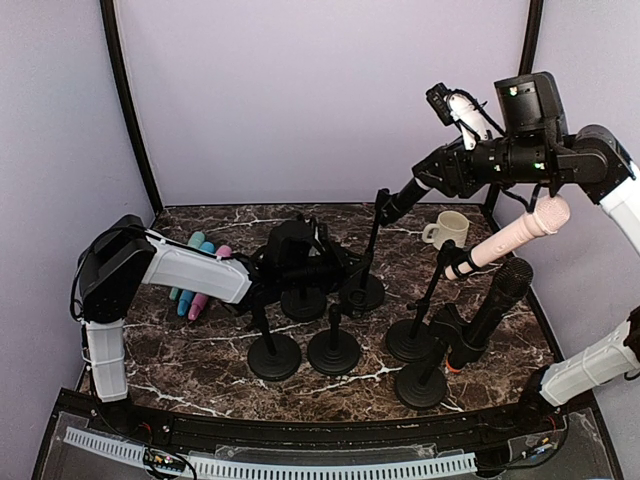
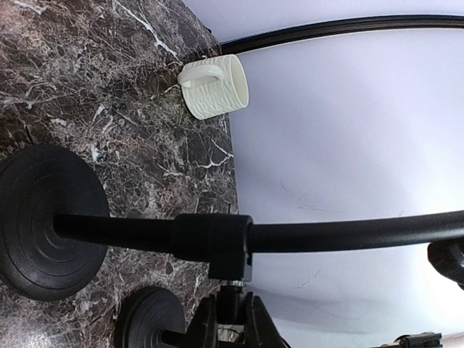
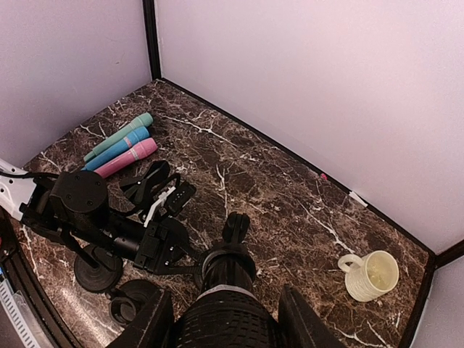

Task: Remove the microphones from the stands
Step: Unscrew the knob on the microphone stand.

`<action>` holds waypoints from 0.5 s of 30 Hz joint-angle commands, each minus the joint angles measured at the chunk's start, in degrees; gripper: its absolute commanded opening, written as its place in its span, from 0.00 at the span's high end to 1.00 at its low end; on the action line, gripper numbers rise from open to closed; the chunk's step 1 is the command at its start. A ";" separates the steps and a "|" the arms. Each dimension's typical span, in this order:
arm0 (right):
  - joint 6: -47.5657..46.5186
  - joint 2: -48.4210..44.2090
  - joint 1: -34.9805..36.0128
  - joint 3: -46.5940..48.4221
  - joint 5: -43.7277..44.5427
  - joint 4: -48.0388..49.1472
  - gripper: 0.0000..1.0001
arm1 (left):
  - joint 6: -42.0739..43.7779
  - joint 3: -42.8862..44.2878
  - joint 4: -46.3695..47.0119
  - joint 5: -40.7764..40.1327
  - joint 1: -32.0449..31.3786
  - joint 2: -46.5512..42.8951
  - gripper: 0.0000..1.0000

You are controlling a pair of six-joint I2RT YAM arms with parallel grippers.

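Right claw (image 3: 226, 322) stands partly open, fingers pressed on the black mesh-headed microphone (image 3: 228, 264). The mic is up at the top of the black round-based stand (image 2: 130, 232), over the dark marble table (image 3: 275, 188). Left claw (image 2: 230, 322) is squeezed tight on a knob under the stand's collar. Whether the mic sits in its clip, can't tell.

Black microphone (image 3: 226, 320) partly below frame edge

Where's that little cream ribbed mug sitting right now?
Seen from overhead, the cream ribbed mug stands at the back right of the dark marble table, close to the rear wall, just behind the pale pink microphone.
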 commanded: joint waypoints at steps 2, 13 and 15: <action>-0.19 -1.21 0.02 -0.32 -2.67 1.57 0.86 | -5.70 -1.65 10.44 -0.68 0.31 3.04 1.00; -0.20 -1.49 -0.02 -0.07 -3.18 1.79 0.86 | -9.90 -1.69 13.60 -0.30 0.35 4.48 1.00; -0.14 -1.62 0.01 -0.19 -3.33 1.89 0.86 | -10.00 -1.70 13.59 -0.41 0.31 4.49 1.00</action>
